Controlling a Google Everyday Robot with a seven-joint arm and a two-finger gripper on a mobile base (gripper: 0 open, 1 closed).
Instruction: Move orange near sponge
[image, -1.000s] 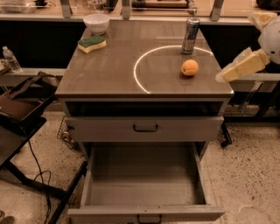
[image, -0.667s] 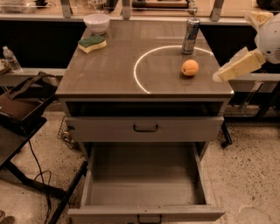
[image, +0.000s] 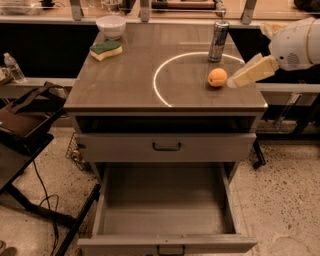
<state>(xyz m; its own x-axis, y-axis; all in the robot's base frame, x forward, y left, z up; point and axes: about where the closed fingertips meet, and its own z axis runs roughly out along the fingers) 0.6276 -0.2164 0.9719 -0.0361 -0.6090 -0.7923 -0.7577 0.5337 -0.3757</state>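
Observation:
The orange (image: 217, 77) sits on the grey table top (image: 135, 75) at the right, inside a white circle line. The sponge (image: 106, 49), green on top with a yellow base, lies at the table's far left, next to the white bowl (image: 111, 25). My gripper (image: 248, 56) reaches in from the right edge. It is open and empty. Its lower pale yellow finger (image: 252, 71) points at the orange, with its tip just right of the fruit. I cannot tell whether they touch. The other finger (image: 270, 28) is higher, by the white wrist.
A drink can (image: 218, 34) stands behind the orange. Below the table top are a shut drawer (image: 166, 146) and an open, empty bottom drawer (image: 165, 207). A dark cart (image: 25, 122) with cables stands to the left, with a water bottle (image: 12, 67) beyond it.
My gripper has moved left over the table's right edge, bringing its lower finger closer to the orange. The orange, sponge and can have not moved.

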